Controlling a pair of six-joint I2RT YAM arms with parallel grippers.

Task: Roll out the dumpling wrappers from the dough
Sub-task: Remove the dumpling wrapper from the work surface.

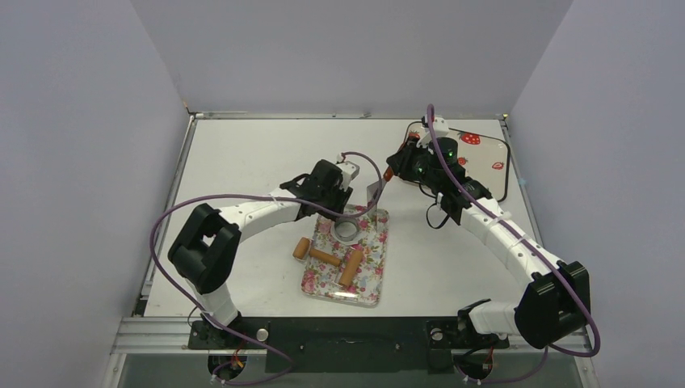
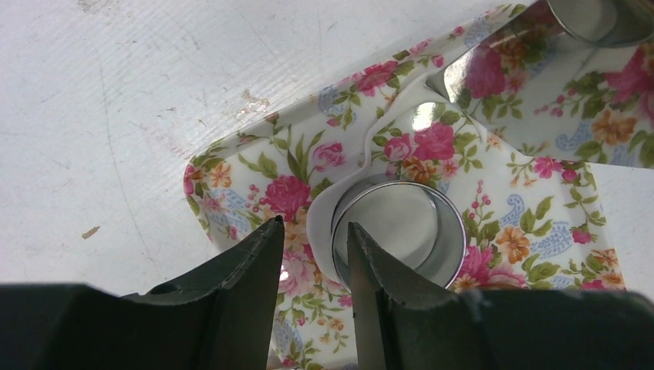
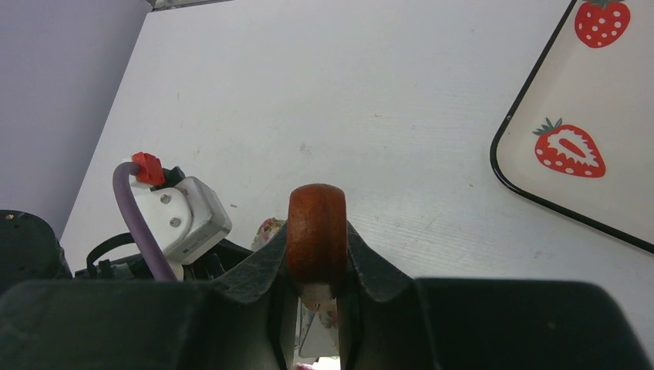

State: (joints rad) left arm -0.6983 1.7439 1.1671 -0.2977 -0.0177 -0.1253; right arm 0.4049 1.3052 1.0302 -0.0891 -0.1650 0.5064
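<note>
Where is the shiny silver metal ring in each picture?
Top external: the shiny silver metal ring sits at the far end of the flowery rectangular tray, near the middle of the picture.
Left wrist: lower middle, just beyond the left end effector.
Right wrist: not in it.
Shared landmark: the flowery tray; only a sliver of it shows in the right wrist view.

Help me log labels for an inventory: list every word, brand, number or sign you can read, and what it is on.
No readable text in any view.
strawberry tray: strawberry pictures only; a small red mark on it in the top view is too small to read.
floral tray: flower pattern, no lettering.
spatula handle, metal ring: no markings visible.
</note>
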